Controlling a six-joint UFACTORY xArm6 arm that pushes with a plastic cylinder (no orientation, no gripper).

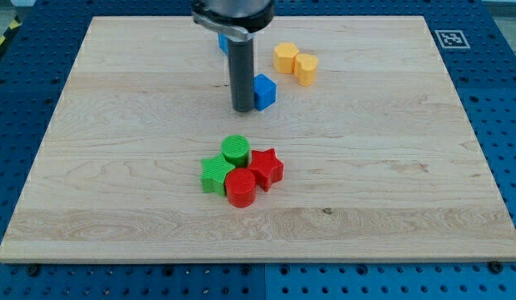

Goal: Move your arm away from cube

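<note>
My tip (242,108) rests on the board just left of a blue cube (264,91), touching or nearly touching its left side. A second blue block (222,42) shows only as a sliver behind the rod near the view's top; its shape cannot be made out. Two yellow blocks sit right of the cube: a hexagon-like one (284,57) and a rounded one (306,68), side by side. Below the tip is a tight cluster: a green cylinder (235,149), a green star (216,174), a red star (267,167) and a red cylinder (240,188).
The wooden board (408,200) lies on a blue pegboard table (508,125). A fiducial marker (448,38) is at the board's top right corner. The arm's dark body (232,12) hangs over the top centre.
</note>
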